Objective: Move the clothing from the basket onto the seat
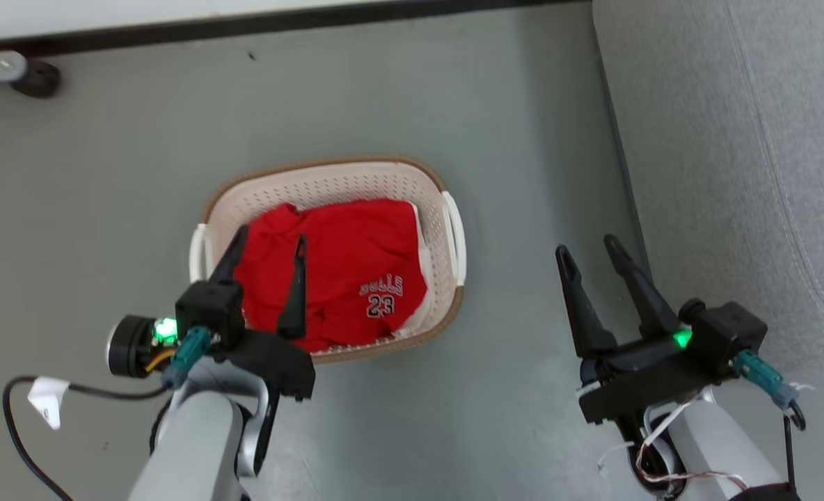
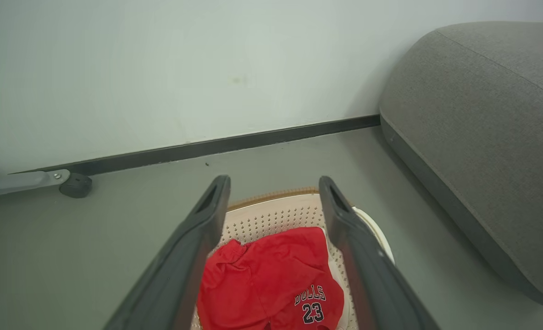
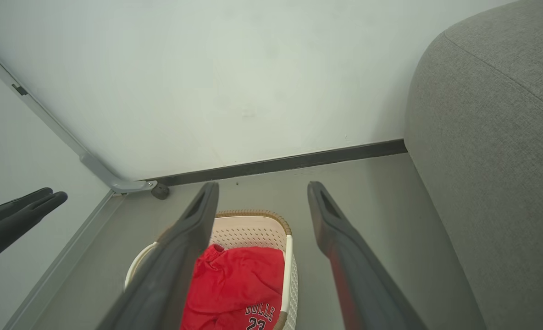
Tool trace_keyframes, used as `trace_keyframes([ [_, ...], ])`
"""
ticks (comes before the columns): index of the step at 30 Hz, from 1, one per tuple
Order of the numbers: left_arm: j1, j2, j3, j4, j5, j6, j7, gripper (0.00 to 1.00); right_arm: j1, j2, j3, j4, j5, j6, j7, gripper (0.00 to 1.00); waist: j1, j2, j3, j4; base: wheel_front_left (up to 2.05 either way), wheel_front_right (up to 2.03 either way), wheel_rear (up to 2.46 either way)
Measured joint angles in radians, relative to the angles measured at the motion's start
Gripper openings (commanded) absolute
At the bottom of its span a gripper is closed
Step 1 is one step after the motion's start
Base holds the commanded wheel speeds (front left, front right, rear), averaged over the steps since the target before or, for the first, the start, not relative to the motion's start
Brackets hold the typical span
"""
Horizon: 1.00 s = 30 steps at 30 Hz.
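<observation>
Fingers (image 1: 292, 292) of our left gripper (image 1: 271, 235) stand spread wide over the left part of the oval cream perforated plastic basket (image 1: 328, 167) with its brown woven-look rim, and they hold nothing. Inside that basket we see the crumpled red sports clothing (image 1: 342, 257), its "BULLS 23" print toward the basket's right side. Our right gripper (image 1: 586, 245) hangs to the right of the basket over the grey floor (image 1: 419, 90), its long dark fingers equally wide apart and empty. Farther right of the basket rises the large light-grey fabric seat (image 1: 732, 139). Beyond the basket runs a dark skirting strip (image 1: 245, 28).
</observation>
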Motion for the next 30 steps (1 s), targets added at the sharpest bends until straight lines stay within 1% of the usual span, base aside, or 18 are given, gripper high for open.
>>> trace_keyframes([
  [3, -0.038, 0.009, 0.000, 0.012, 0.010, 0.010, 0.033, 1.00, -0.025, 0.000, 0.005, -0.009, 0.014, -0.013, 0.000, 1.00, 0.0000, 0.0000, 0.043, -0.022, 0.00, 0.00, 0.00],
  [12, -0.135, 0.046, 0.009, 0.038, 0.055, 0.031, 0.134, 1.00, -0.093, -0.001, 0.030, -0.040, 0.042, -0.034, 0.000, 1.00, -0.0001, 0.0001, 0.173, -0.086, 0.00, 0.00, 0.00],
  [21, -0.297, 0.051, -0.019, 0.053, 0.109, 0.036, 0.240, 1.00, -0.170, -0.001, 0.055, -0.060, 0.067, -0.051, 0.000, 1.00, -0.0001, 0.0001, 0.309, -0.129, 0.00, 0.00, 0.00],
  [26, -0.352, 0.082, -0.030, 0.101, 0.153, 0.044, 0.295, 1.00, -0.208, -0.001, 0.094, -0.058, 0.097, -0.060, 0.000, 1.00, -0.0001, 0.0001, 0.374, -0.145, 0.00, 0.00, 0.00],
  [30, -0.362, 0.105, -0.023, 0.135, 0.161, 0.044, 0.318, 1.00, -0.228, -0.001, 0.117, -0.054, 0.114, -0.069, 0.000, 1.00, -0.0001, 0.0001, 0.411, -0.158, 0.00, 0.00, 0.00],
])
